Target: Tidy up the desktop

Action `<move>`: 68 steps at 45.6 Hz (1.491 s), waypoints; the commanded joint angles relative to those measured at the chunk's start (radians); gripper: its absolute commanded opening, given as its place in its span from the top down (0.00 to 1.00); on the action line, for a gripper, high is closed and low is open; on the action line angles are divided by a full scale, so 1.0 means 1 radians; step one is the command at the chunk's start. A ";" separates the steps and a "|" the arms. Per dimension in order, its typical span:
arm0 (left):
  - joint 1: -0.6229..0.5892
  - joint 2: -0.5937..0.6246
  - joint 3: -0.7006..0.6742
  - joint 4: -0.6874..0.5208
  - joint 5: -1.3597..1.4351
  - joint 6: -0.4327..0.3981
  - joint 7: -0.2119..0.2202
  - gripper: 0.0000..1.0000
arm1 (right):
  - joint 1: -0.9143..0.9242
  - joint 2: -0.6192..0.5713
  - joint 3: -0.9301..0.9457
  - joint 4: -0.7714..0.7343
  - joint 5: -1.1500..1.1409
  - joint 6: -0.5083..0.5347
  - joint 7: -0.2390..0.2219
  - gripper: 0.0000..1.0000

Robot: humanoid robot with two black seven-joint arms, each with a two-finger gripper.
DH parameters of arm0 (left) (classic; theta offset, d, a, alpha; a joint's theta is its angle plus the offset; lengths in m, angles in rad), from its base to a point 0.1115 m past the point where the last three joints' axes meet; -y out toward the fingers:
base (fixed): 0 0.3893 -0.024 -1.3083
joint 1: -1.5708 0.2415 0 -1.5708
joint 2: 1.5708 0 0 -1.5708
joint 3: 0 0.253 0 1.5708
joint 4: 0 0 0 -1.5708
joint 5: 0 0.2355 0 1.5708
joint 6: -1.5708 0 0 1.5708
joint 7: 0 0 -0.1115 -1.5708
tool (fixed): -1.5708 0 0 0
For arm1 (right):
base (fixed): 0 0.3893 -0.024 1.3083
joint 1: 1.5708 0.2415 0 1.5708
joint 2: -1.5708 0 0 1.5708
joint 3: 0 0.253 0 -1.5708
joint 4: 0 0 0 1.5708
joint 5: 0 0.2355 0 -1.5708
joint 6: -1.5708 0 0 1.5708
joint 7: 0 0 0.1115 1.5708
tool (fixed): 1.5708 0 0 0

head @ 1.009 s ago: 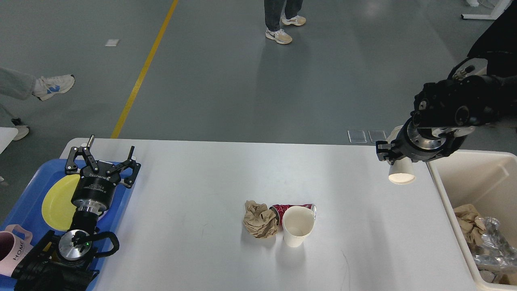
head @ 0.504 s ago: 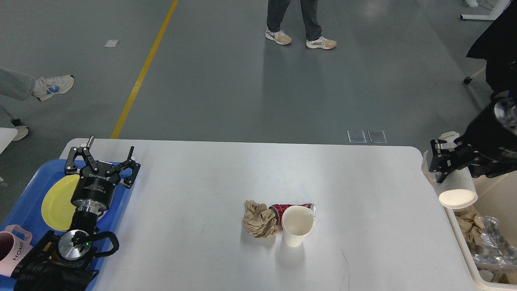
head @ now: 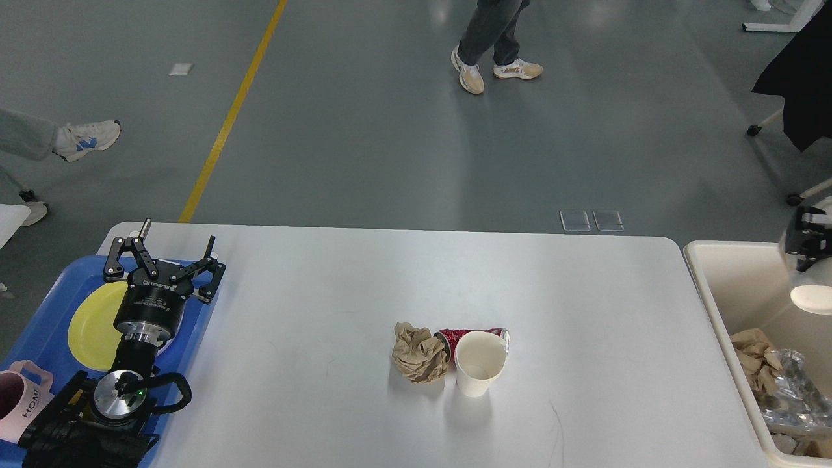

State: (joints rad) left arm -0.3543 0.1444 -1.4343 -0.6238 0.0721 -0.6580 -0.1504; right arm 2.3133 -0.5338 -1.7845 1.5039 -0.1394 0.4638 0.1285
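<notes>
Right gripper at 3 o'clock over the bin, clamped on a paper cup. Left gripper spread wide, empty, above the tray at 9. White surface not cleared: paper wad, crushed can, second cup at center. Roughly halfway.

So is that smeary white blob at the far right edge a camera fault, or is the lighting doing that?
Head view: the right end effector and the white cup it seems to carry are motion-blurred, cut off by the frame edge. The desktop shows soft overhead glare, the floor pale reflections. The upright paper cup, crumpled paper and left end effector look sharp.
</notes>
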 commanded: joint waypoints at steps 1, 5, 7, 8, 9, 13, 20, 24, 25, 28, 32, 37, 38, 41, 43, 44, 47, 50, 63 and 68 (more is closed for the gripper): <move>0.000 0.001 0.000 0.001 0.000 0.000 0.000 0.04 | -0.210 -0.150 0.037 -0.226 -0.028 -0.016 -0.010 1.00; 0.000 0.000 0.000 0.001 0.000 0.000 0.000 0.04 | -0.403 -0.202 0.129 -0.396 -0.025 -0.016 -0.010 1.00; 0.000 0.001 0.000 0.001 0.000 0.000 0.000 0.04 | -0.503 -0.227 0.183 -0.480 -0.023 -0.019 -0.010 1.00; -0.002 0.000 0.000 0.001 0.000 0.000 0.000 0.04 | -0.576 -0.242 0.229 -0.531 -0.023 -0.020 -0.010 1.00; -0.002 0.000 0.000 0.001 0.000 0.000 0.000 0.04 | -0.627 -0.250 0.273 -0.569 -0.023 -0.027 -0.010 1.00; -0.002 0.000 -0.001 0.001 0.000 0.000 0.000 0.04 | -0.840 -0.276 0.428 -0.717 -0.023 -0.042 -0.012 1.00; -0.002 0.000 -0.001 0.001 0.000 0.000 0.000 0.04 | -1.155 -0.241 0.658 -0.953 -0.025 -0.099 -0.020 1.00; -0.002 0.000 -0.001 -0.001 0.000 0.000 0.000 0.04 | -1.319 -0.141 0.723 -1.085 -0.022 -0.157 -0.032 1.00; -0.002 0.000 -0.001 -0.001 0.000 0.000 0.000 0.04 | -1.360 -0.117 0.737 -1.118 -0.022 -0.172 -0.032 1.00; -0.002 0.000 -0.001 -0.001 0.000 0.000 0.000 0.04 | -1.478 -0.060 0.786 -1.221 -0.022 -0.218 -0.033 1.00; -0.002 0.000 -0.001 -0.001 0.000 0.000 0.000 0.04 | -1.598 0.006 0.852 -1.336 -0.022 -0.269 -0.044 1.00; -0.002 0.000 -0.001 -0.001 0.000 0.000 0.000 0.04 | -1.690 0.080 0.869 -1.415 -0.023 -0.312 -0.084 1.00; -0.002 0.000 -0.001 -0.001 0.000 0.000 0.000 0.04 | -1.703 0.087 0.870 -1.422 -0.023 -0.326 -0.087 1.00; -0.002 0.000 0.000 -0.001 0.000 0.000 0.000 0.04 | -1.726 0.104 0.873 -1.426 -0.023 -0.384 -0.096 1.00; -0.002 0.000 0.000 -0.001 0.000 0.000 0.000 0.04 | -1.726 0.110 0.875 -1.426 -0.022 -0.396 -0.102 1.00; -0.002 0.000 0.000 -0.001 0.000 0.000 0.000 0.04 | -1.729 0.113 0.875 -1.426 -0.022 -0.399 -0.107 1.00; -0.002 0.000 -0.001 -0.001 0.000 0.000 0.000 0.04 | -1.736 0.121 0.875 -1.426 -0.022 -0.404 -0.116 1.00; -0.002 0.000 -0.001 -0.001 0.000 0.000 0.000 0.04 | -1.753 0.138 0.876 -1.427 -0.022 -0.406 -0.119 1.00; -0.002 0.000 0.000 -0.001 0.000 0.000 0.000 0.04 | -1.787 0.147 0.893 -1.426 -0.020 -0.459 -0.139 1.00; -0.002 0.000 0.000 -0.001 0.000 0.000 -0.001 0.04 | -1.790 0.138 0.912 -1.424 -0.022 -0.459 -0.141 1.00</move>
State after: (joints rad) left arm -0.3560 0.1442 -1.4344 -0.6245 0.0721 -0.6580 -0.1504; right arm 0.5259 -0.3864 -0.8894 0.0773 -0.1600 0.0050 -0.0107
